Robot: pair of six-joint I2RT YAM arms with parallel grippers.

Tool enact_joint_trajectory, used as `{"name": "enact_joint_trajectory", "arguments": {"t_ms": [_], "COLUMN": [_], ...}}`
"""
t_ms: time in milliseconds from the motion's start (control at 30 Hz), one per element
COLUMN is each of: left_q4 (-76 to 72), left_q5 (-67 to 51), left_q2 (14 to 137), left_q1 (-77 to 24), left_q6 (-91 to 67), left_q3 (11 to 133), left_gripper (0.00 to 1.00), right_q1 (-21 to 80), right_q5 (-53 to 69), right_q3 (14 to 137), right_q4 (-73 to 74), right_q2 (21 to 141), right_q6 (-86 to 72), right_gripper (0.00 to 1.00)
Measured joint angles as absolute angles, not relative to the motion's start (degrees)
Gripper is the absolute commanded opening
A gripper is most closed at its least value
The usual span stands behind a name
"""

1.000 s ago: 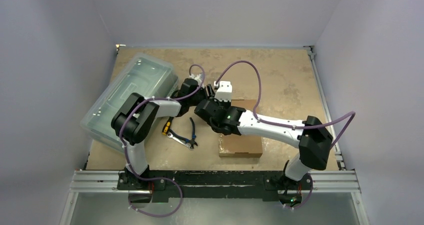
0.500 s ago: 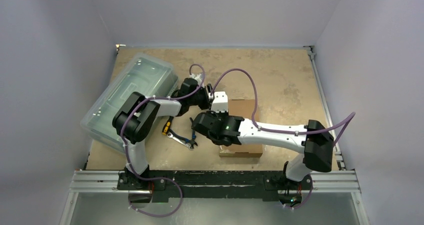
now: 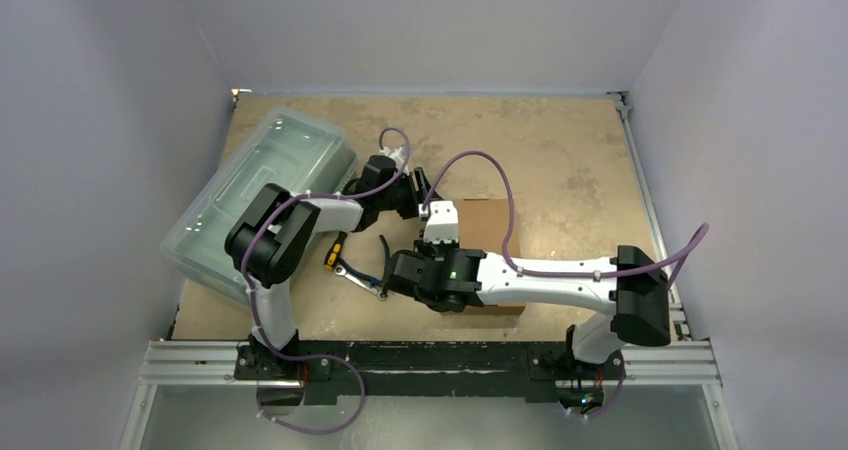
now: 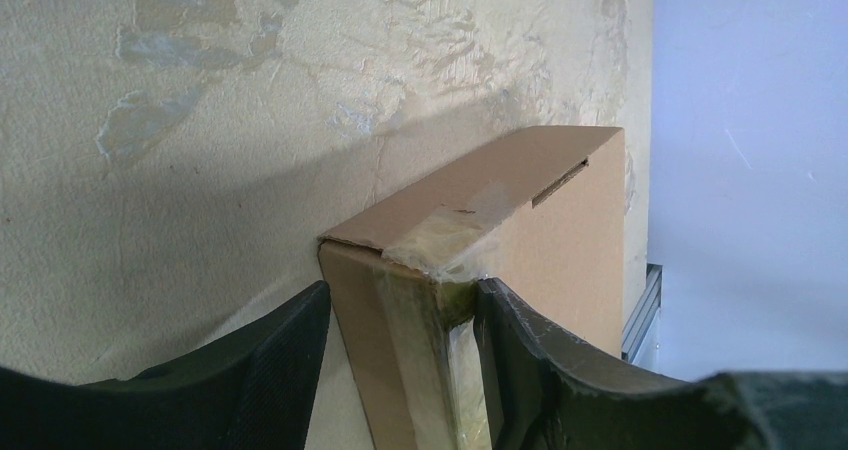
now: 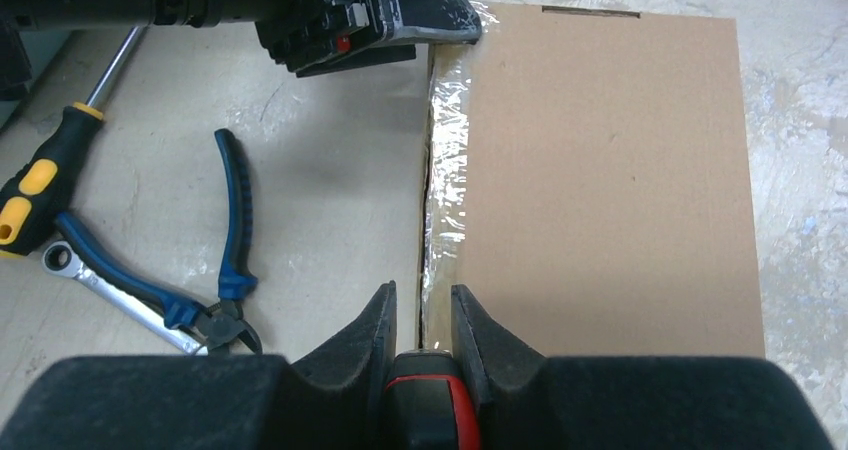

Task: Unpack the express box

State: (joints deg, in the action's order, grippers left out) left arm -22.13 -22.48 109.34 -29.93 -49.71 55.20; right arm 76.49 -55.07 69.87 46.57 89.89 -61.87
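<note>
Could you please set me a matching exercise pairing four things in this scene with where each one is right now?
Things:
1. flat brown cardboard express box
2. blue-handled pliers
3. large translucent greenish plastic bin
4. small red-and-black object

Places:
A. along the left side of the table
B. held in the right end effector
C. corner pinched by the left end effector
D. lying between the yellow-and-black screwdriver and the box

Pairs: 1-C, 2-D, 3-A, 4-B.
</note>
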Motion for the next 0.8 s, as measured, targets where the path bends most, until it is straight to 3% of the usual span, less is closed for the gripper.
{"name": "enact_joint_trajectory", "arguments": {"t_ms": [800], "left_q4": [-20.9], "left_q5": [-22.3], "left_q2": [109.4], "left_q1": [-30.0], "left_q6": [-48.3], "left_q3": [56.1], "left_gripper": [0.54], "right_q1": [88.4], "right_q5": [-62.6], "right_q3": [69.4], "right_q4": [60.1], "right_q2": [89.7], "right_q6": [-80.5], "right_gripper": [0.00]}}
